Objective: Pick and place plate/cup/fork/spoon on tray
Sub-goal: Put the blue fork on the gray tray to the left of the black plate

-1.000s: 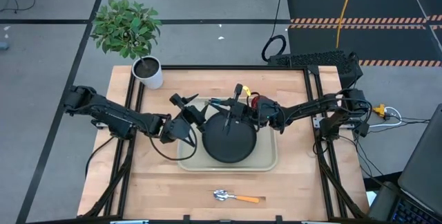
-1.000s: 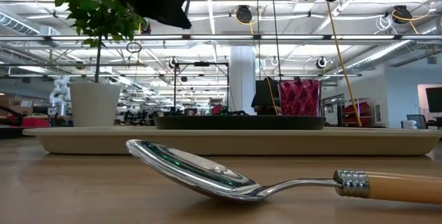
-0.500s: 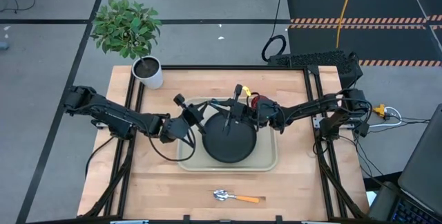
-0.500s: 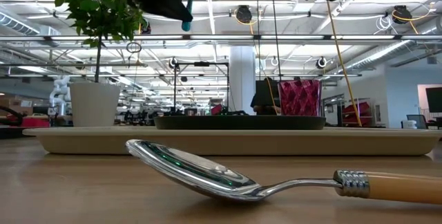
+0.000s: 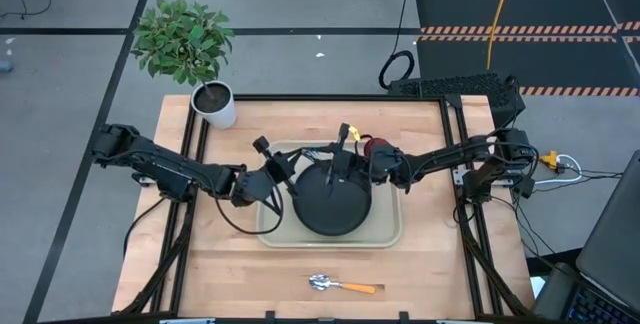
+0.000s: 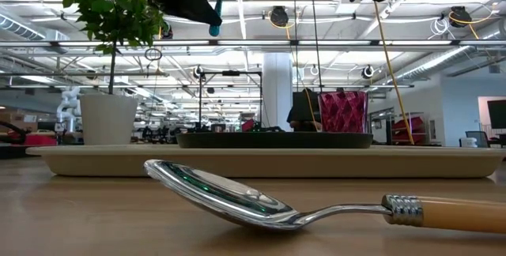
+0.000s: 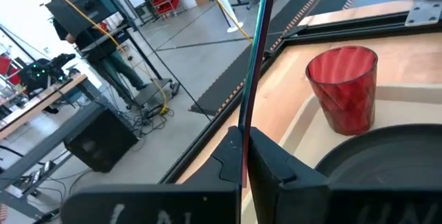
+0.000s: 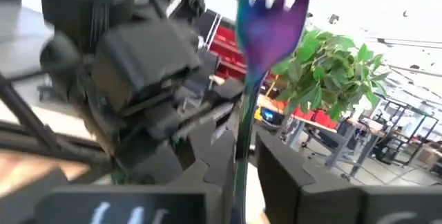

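Grey floor (image 5: 80,84), hazard-striped mats (image 5: 520,29), potted plant (image 5: 185,39)

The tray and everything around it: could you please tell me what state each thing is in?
tray: flat on the table, holding plate and cup
plate: lying on the tray
cup: upright on the tray, beside the plate
fork: lifted above the tray, gripped by the left claw
spoon: lying on the table, off the tray
left claw: shut on the fork
right claw: opening, letting go of the fork
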`<control>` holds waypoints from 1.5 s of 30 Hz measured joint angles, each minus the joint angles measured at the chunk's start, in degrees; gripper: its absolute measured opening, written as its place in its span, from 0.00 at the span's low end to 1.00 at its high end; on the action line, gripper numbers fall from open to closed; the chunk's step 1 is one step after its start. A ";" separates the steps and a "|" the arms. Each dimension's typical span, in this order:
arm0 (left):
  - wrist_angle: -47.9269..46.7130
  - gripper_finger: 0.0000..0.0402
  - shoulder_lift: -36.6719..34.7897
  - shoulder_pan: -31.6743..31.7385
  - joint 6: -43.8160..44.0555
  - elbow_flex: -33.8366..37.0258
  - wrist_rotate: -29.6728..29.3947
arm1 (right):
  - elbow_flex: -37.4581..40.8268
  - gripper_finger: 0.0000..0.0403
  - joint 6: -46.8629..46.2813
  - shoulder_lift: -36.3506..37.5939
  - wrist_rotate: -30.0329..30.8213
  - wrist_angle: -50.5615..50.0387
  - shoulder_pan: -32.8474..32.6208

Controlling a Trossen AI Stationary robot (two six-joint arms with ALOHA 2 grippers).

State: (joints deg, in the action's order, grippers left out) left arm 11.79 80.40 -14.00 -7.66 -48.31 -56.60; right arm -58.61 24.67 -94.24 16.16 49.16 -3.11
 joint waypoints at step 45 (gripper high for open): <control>33.48 0.01 -25.40 13.73 82.33 46.68 68.54 | 0.04 0.37 12.12 19.69 16.86 -33.52 -11.03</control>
State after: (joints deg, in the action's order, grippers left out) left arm 45.27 55.01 -0.27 74.67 -1.63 11.94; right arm -58.57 36.79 -74.54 33.02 15.64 -14.15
